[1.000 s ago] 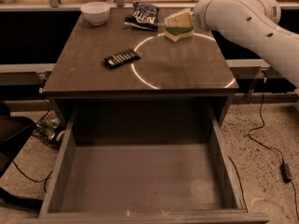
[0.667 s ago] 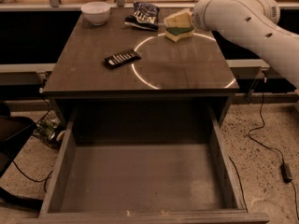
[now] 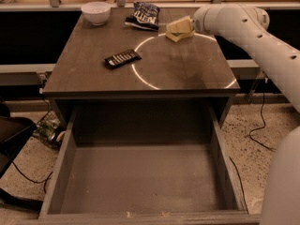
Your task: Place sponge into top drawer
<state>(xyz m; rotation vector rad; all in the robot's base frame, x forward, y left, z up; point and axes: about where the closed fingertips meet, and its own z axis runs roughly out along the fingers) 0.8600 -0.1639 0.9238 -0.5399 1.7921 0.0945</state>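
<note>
In the single camera view, the sponge [image 3: 177, 33] sits in the upper right of the frame, at the far right part of the grey cabinet top [image 3: 178, 74], just right of the blue snack bag [image 3: 143, 15]. The gripper [image 3: 187, 25], at the end of the white arm [image 3: 243, 29] reaching in from the right edge, is right at the sponge. Whether it is clamped on the sponge or merely against it, I cannot tell. The top drawer [image 3: 63, 168] fills the lower half of the frame, pulled out, nothing lying inside. A white bowl [image 3: 95, 12] stands at upper left and a black remote [image 3: 122, 58] lies left of centre. The step in hand looks like the pick-up. Next, the sponge must be lifted, carried toward the bottom of the frame past the cabinet's front edge, and lowered into the drawer.
</note>
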